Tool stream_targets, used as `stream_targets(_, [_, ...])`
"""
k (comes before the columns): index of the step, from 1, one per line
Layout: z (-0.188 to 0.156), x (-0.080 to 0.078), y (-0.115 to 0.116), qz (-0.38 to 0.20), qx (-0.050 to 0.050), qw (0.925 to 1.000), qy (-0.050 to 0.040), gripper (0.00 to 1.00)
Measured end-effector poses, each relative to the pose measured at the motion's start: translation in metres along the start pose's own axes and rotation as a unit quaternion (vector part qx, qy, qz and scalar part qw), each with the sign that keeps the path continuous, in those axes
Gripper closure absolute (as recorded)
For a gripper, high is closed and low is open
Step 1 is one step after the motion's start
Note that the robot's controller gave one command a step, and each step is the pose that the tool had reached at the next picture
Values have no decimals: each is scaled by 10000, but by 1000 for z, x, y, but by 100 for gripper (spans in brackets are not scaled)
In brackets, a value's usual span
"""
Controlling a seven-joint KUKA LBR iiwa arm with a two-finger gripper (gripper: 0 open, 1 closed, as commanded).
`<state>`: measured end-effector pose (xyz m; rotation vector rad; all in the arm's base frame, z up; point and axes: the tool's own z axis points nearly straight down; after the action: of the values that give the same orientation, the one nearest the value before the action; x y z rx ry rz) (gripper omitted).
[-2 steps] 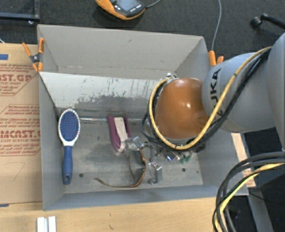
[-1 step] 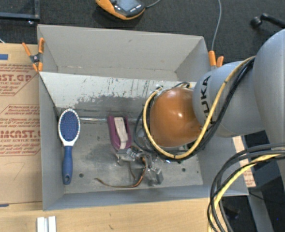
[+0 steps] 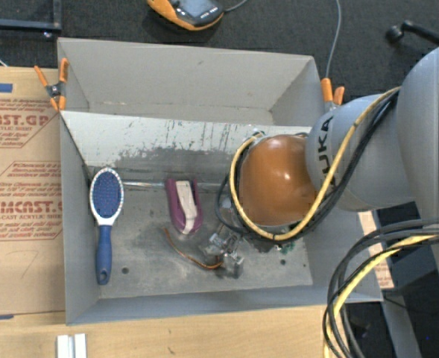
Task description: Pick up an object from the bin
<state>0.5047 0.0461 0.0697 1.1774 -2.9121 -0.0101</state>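
jaws low at bin (image 3: 189, 80) floor, front centre, below orange wrist cover (image 3: 275, 177) | open or closed, holding anything: couldn't tell | nearest item: thin orange-brown curved strip (image 3: 183, 246), just left of jaws | purple-white block (image 3: 183, 206) behind the strip | blue brush (image 3: 106, 200) by left wall, well apart

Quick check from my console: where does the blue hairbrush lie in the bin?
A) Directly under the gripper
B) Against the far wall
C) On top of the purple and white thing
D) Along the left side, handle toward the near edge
D: the blue hairbrush lies along the left side of the bin, head farther back and handle toward the near edge, apart from the purple and white thing and the gripper.
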Motion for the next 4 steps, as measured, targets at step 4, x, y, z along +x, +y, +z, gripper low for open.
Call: stream_targets(4, [-44,1,2,2,-17,10000,21,100])
